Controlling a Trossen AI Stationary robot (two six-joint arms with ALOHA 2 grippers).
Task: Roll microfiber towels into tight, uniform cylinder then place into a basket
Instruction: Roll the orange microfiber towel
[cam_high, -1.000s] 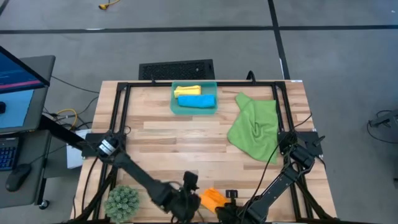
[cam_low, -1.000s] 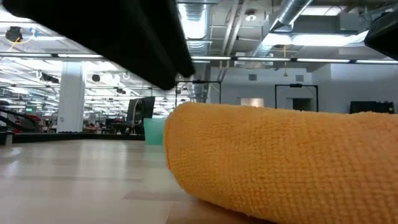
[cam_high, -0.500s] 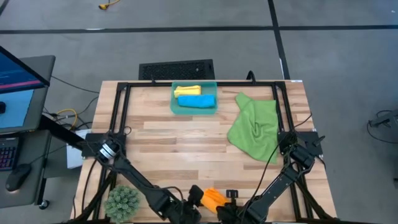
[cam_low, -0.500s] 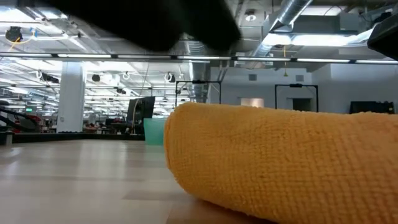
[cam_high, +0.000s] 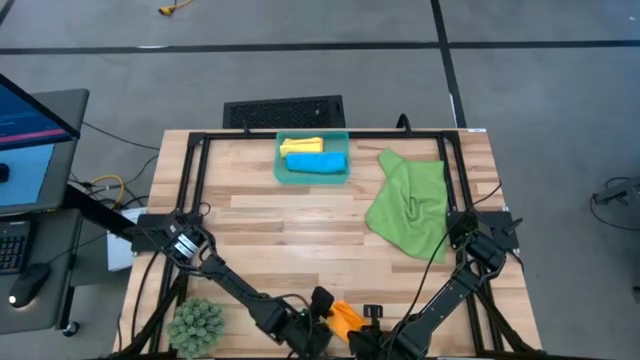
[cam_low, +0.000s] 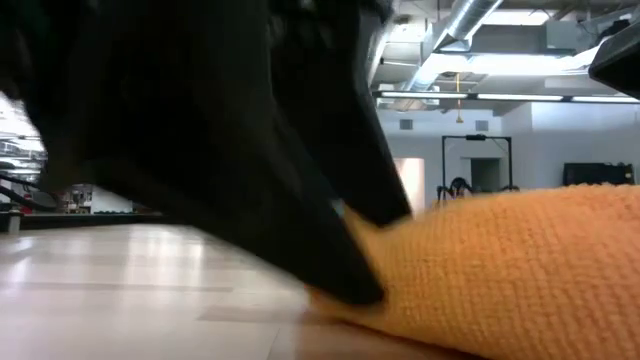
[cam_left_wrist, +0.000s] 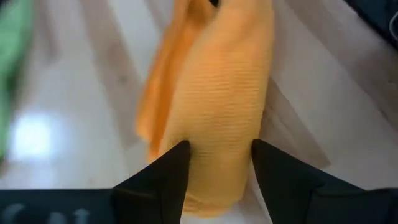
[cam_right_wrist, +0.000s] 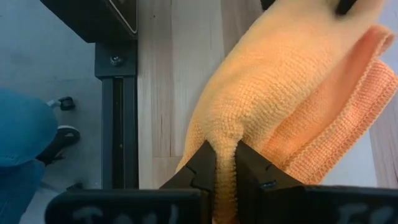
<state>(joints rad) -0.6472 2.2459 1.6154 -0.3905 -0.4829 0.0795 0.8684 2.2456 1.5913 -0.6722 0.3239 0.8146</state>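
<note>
The orange towel (cam_high: 344, 320) lies as a thick, loosely rolled cylinder at the near edge of the worktop (cam_high: 300, 225), its nap ribbed and one folded flap spilling out along its side. The left pincer (cam_left_wrist: 216, 165) straddles one end of the roll, its fingers (cam_left_wrist: 168, 177) partly open against both flanks. The right pincer (cam_right_wrist: 225, 163) is nearly closed, pinching a ridge of the same towel at the other end.

The green towel (cam_high: 411, 205) lies crumpled and unrolled near the right edge. The basket (cam_high: 312, 160) sits at the far edge, holding a yellow roll (cam_high: 301, 146) and a blue roll (cam_high: 317, 163) side by side. Bare wood stretches between the orange towel and the basket. A black frame rail (cam_right_wrist: 118, 130) runs along the worktop's edge just beside the right pincer.
</note>
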